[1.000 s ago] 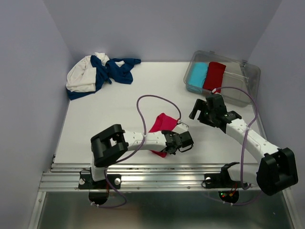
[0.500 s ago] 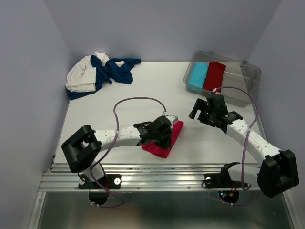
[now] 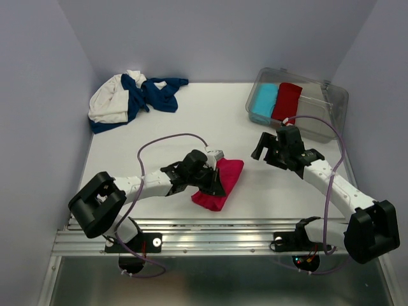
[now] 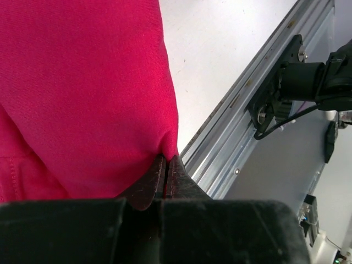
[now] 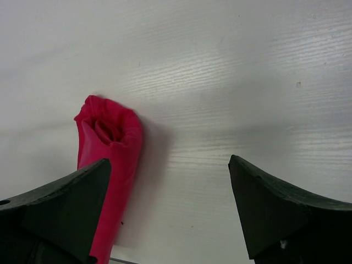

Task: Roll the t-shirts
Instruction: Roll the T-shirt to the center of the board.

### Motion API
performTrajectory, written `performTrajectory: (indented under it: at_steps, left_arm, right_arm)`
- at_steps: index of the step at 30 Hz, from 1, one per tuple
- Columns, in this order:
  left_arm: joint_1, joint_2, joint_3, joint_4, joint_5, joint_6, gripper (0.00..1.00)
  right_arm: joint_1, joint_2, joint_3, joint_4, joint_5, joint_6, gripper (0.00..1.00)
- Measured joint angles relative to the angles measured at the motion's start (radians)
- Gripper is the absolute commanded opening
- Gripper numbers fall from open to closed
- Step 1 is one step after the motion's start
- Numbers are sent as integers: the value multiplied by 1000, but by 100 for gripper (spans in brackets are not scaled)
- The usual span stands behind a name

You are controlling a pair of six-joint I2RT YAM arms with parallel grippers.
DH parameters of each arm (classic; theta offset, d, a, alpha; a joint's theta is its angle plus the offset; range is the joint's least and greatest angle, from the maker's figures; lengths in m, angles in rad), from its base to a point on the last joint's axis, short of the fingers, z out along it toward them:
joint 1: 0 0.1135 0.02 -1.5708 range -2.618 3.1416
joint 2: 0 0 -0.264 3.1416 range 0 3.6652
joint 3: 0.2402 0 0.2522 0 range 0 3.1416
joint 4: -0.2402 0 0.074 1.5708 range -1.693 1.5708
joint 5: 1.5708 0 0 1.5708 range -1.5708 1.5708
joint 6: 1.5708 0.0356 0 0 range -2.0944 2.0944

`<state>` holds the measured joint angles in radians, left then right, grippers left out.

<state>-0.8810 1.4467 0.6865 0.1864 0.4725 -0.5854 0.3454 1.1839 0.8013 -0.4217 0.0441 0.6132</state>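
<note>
A bright pink-red t-shirt [image 3: 228,175] lies bunched into a loose roll near the table's front, left of centre. My left gripper [image 3: 212,183] is at its left side. In the left wrist view the shirt [image 4: 82,82] fills the left half of the frame, and the left gripper [image 4: 166,159] is shut with a pinch of its fabric between the jaw tips. My right gripper [image 3: 268,144] hovers open to the right of the shirt, touching nothing. The right wrist view shows the roll's open end [image 5: 107,137] beside the left finger of that gripper [image 5: 170,181]. Navy and cream-white t-shirts [image 3: 134,97] lie heaped at the back left.
A clear plastic bin [image 3: 319,105] at the back right holds a light-blue roll [image 3: 264,99] and a darker red roll [image 3: 286,101]. The metal rail [image 3: 210,226] runs along the table's front edge, just below the pink shirt. Purple cables loop over both arms.
My left arm has swung to the left, and its gripper has crossed from the shirt's right side to its left, drawing the fabric over. The right arm has stayed still.
</note>
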Motion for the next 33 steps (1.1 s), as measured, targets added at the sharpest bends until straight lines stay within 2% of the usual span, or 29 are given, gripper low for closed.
performTrajectory:
  at_steps: [33]
  left_arm:
    - [203, -50, -184, 259, 230, -116, 0]
  right_arm:
    - [0, 19, 0, 2, -88, -23, 94]
